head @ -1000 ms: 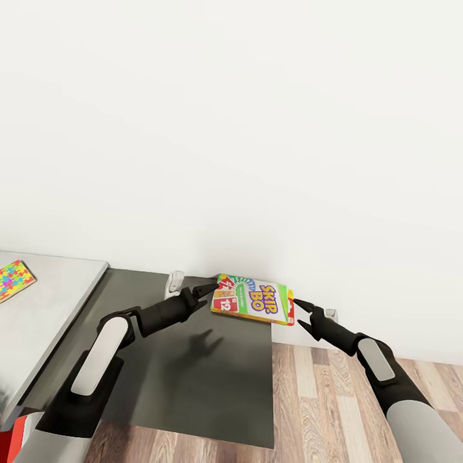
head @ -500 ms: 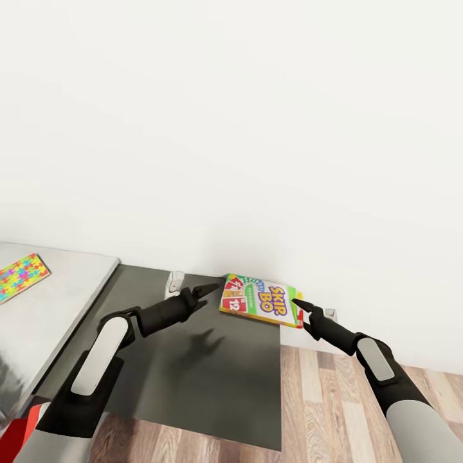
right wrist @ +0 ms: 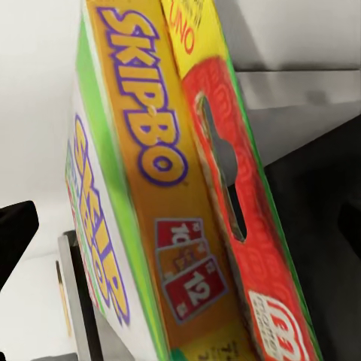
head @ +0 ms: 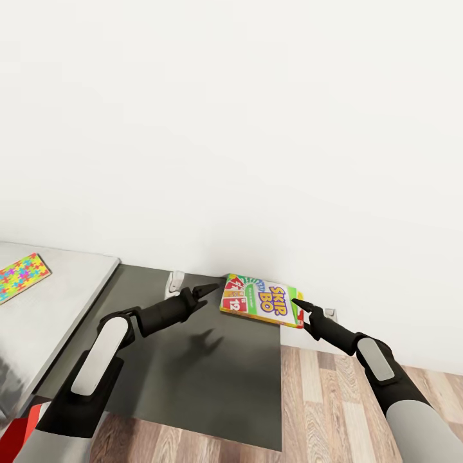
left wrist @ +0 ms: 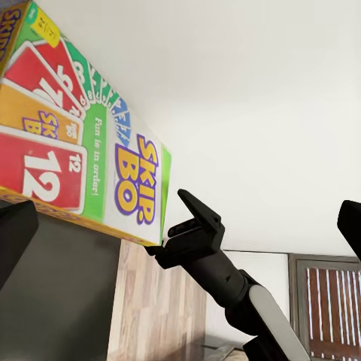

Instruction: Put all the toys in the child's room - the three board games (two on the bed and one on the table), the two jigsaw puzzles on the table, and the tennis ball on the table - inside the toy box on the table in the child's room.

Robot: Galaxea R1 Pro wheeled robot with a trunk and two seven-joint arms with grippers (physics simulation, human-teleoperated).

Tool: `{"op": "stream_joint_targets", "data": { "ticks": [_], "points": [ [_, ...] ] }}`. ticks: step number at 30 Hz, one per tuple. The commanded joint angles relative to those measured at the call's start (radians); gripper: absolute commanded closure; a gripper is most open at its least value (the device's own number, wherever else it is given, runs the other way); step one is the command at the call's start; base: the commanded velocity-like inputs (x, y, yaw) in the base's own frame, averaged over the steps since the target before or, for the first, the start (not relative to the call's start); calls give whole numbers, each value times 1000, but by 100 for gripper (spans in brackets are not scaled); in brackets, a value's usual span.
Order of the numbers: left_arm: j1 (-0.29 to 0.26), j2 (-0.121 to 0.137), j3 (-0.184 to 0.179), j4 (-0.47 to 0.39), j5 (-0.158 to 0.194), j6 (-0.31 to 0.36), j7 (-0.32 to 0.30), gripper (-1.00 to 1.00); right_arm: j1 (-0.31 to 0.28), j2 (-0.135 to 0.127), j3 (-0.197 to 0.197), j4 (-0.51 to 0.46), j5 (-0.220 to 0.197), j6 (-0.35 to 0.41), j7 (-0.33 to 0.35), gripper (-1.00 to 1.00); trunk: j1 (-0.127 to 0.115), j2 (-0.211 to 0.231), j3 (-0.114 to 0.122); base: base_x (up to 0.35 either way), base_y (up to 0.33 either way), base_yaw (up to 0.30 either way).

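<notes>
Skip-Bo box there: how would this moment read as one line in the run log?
Skip-Bo box | on dark grey cabinet top by wall | left pincer open beside it | right pincer open at its far edge | puzzle box on desk

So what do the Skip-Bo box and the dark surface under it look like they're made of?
The Skip-Bo box looks like printed cardboard with a slightly glossy finish: sharp folded edges, full-colour artwork, and a punched hang slot on its end in the right wrist view. The dark cabinet top reads as matte grey laminate or painted board: flat, uniform, showing only soft shadows. Both are renders, so this stays a guess.
</notes>
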Motion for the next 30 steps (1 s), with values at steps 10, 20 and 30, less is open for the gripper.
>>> {"op": "stream_joint_targets", "data": {
  "ticks": [10, 20, 30],
  "points": [
    [-1, 1, -1, -1, 5, 2, 4, -100, -1, 0, -3, 0, -1, 6, 1, -100, 0, -1, -1, 0, 0, 0],
    [-1, 1, -1, -1, 5, 2, 4, -100, -1, 0, -3, 0, -1, 6, 1, -100, 0, -1, 0, 0, 0, 70],
    [-1, 1, -1, -1, 5, 2, 4, -100, -1, 0, -3, 0, 0, 6, 1, -100, 0, -1, 1, 0, 0, 27]
  ]
}}
